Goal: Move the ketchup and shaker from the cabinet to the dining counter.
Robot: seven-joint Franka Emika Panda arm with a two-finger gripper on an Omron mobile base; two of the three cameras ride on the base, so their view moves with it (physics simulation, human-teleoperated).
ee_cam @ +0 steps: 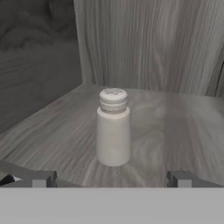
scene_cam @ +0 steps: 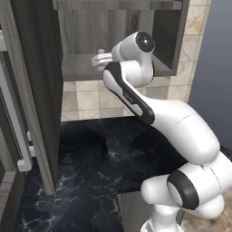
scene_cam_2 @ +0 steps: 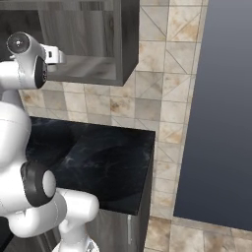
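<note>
The shaker (ee_cam: pixel 113 129), a stubby pale cylinder with a ribbed lighter cap, stands upright on the floor of the open grey wood-grain cabinet (scene_cam: pixel 168 41), near its front edge. My gripper (ee_cam: pixel 111 178) is open and points straight at it. The fingertips (ee_cam: pixel 41 178) sit wide apart, short of the shaker, with nothing between them. From the base views my hand (scene_cam: pixel 101 60) reaches over the cabinet's front lip (scene_cam_2: pixel 88 74). The ketchup and the dining counter are out of view.
The cabinet's door (scene_cam: pixel 36 90) stands swung open at the left, close beside my arm. Below is a black marble-veined counter (scene_cam_2: pixel 108 157) against a tiled wall (scene_cam_2: pixel 162 74). A tall dark panel (scene_cam_2: pixel 221 108) stands to the right.
</note>
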